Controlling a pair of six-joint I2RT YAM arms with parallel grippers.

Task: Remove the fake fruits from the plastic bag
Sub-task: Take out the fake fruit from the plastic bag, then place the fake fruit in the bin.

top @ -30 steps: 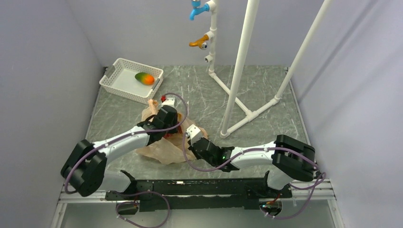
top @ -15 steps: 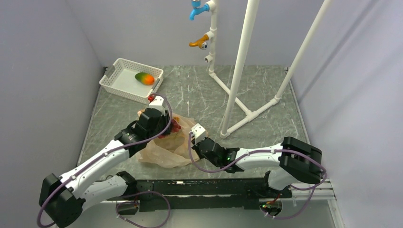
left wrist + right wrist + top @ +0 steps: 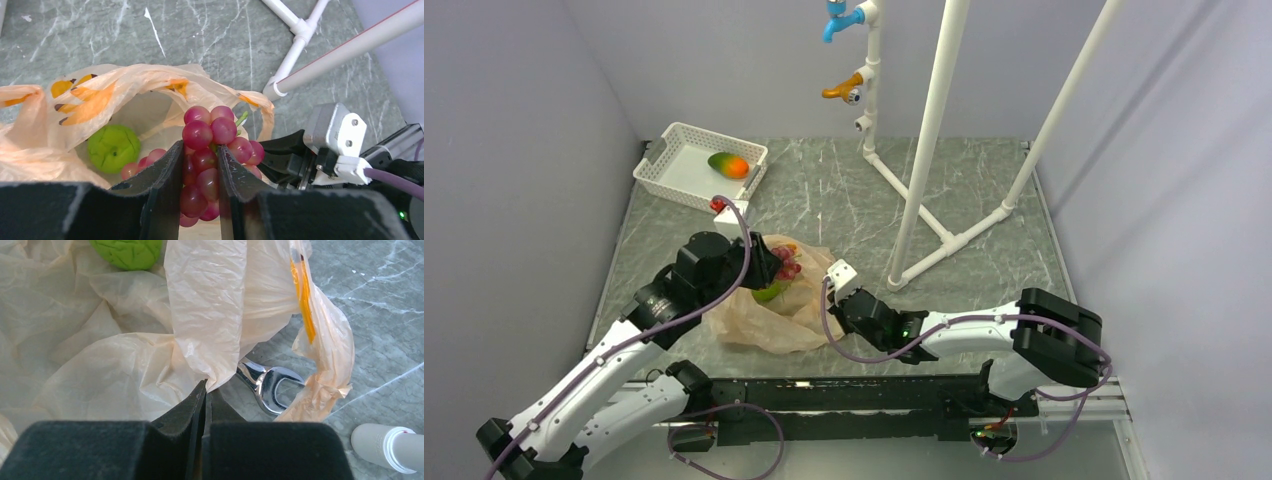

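The pale orange plastic bag [image 3: 759,322] lies crumpled on the table, its mouth open. My left gripper [image 3: 200,152] is shut on the red-purple grape bunch [image 3: 211,131] and holds it just above the bag's mouth; the bunch also shows in the top view [image 3: 786,262]. A round green fruit [image 3: 113,147] sits inside the bag, and the right wrist view shows it too [image 3: 127,249]. My right gripper [image 3: 206,388] is shut on a fold of the bag's edge [image 3: 210,315], at the bag's right side.
A white mesh basket [image 3: 664,140] at the back left holds a green-and-orange mango-like fruit [image 3: 729,165]. A steel wrench [image 3: 267,385] lies under the bag's edge. A white pipe frame [image 3: 924,150] with blue and orange taps stands at the back right.
My left arm has moved up, raising the grape bunch at the bag's mouth. My right gripper has kept its hold on the bag's edge.
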